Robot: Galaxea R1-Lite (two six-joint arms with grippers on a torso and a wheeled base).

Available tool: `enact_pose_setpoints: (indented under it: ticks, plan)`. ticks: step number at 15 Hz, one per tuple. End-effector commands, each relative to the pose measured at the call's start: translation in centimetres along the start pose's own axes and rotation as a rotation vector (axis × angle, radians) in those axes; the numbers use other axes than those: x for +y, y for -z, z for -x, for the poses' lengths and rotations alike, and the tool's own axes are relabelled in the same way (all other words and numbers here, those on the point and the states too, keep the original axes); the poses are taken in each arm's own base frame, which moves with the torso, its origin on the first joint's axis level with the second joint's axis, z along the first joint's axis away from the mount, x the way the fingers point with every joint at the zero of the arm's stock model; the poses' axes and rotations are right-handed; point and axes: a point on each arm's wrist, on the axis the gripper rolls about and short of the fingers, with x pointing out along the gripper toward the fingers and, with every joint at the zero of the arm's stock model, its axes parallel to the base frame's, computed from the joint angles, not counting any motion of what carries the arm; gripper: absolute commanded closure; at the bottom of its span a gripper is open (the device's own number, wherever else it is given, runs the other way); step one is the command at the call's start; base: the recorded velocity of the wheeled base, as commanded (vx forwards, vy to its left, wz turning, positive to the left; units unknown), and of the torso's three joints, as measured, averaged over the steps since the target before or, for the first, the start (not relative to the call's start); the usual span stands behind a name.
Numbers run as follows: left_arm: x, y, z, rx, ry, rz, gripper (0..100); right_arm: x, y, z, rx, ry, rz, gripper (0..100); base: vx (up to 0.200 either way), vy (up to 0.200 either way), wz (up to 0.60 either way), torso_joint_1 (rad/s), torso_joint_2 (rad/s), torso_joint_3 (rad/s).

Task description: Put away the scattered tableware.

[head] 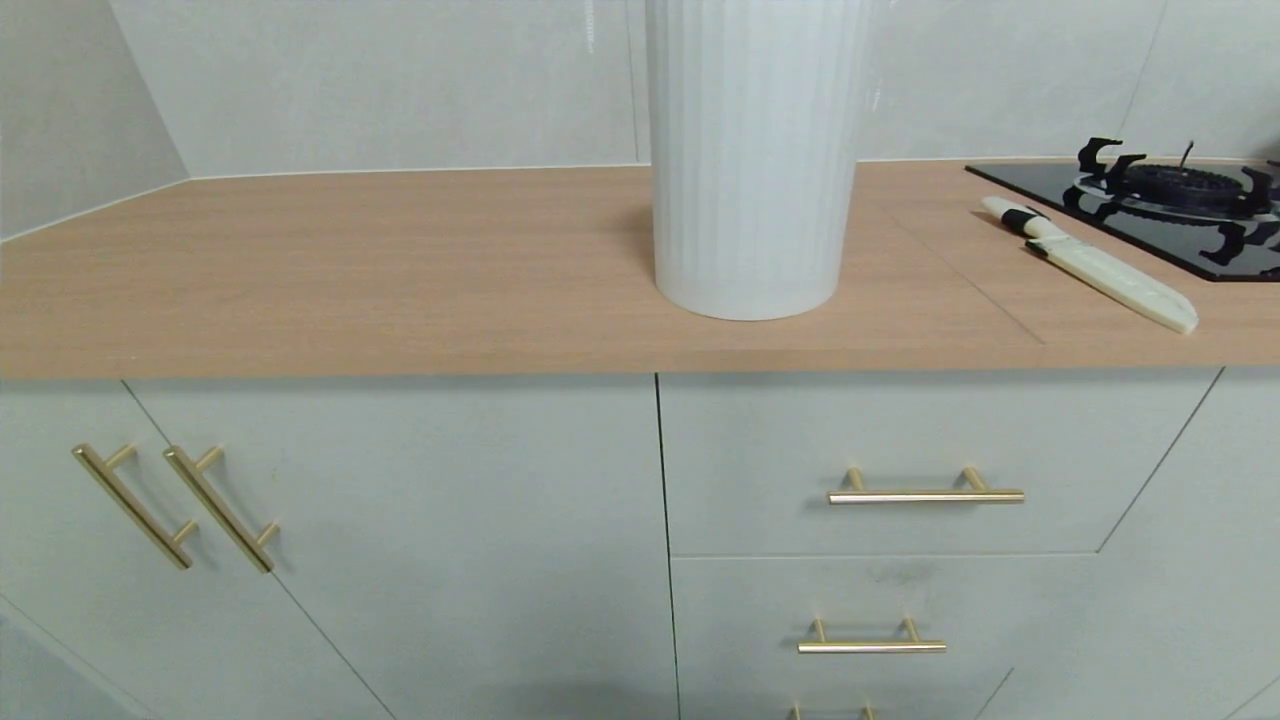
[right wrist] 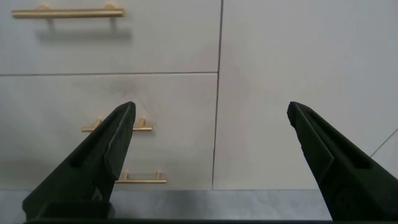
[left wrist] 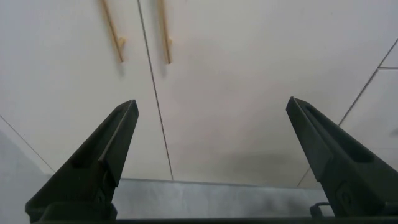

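The fingers (left wrist: 106, 149) of the left gripper (left wrist: 211, 101) stood wide apart and held nothing. They pointed at pale cabinet doors (left wrist: 249, 93) that carried two slim gold door handles (left wrist: 114, 31) side by side. The right gripper (right wrist: 210, 105) was spread just as wide, its fingers (right wrist: 99, 155) bare, and faced a stack of drawers (right wrist: 112, 43) with gold bar pulls (right wrist: 67, 11).

In the head view, the two door handles sat slanted at the lower left of the frame, below the wooden countertop (head: 350, 270) that ran across the middle. A tall white ribbed container (head: 750, 160) stood upright on the countertop at the top centre, its upper part cut off by the frame's edge. Below it and slightly to the right, the drawers showed their bar pulls one above another. In the upper right of the frame lay the knife (head: 1090, 265), pale-bladed with a white and black handle. It rested flat on the countertop, handle toward the wall, just beside the black glass hob (head: 1055, 182). A black burner grate (head: 1185, 185) sat on the hob at the far right.
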Motion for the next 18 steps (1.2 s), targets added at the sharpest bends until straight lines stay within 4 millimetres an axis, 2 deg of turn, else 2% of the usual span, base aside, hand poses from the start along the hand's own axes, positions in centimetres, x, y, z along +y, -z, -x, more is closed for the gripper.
enact_pose_setpoints:
  ticks: [1, 2, 6, 18]
  plan:
    - [0.0, 0.02, -0.02, 0.003, 0.0, 0.0, 0, 0.0, -0.01, -0.01, 0.001, 0.0, 0.0, 0, 0.0, 0.0, 0.0, 0.0, 0.0, 0.0]
    - [0.0, 0.02, -0.02, 0.003, 0.0, 0.0, 0, 0.0, -0.01, -0.01, 0.001, 0.0, 0.0, 0, 0.0, 0.0, 0.0, 0.0, 0.0, 0.0]
    - [0.0, 0.02, -0.02, 0.003, 0.0, 0.002, 0, 0.0, -0.01, -0.01, 0.001, 0.0, 0.0, 0, 0.2, 0.0, 0.0, -0.001, 0.0, 0.007]
    - [0.0, 0.03, -0.01, 0.001, -0.002, 0.002, 0, 0.0, -0.01, -0.01, 0.001, 0.0, 0.0, 0, 0.0, 0.0, 0.0, 0.0, 0.0, 0.0]
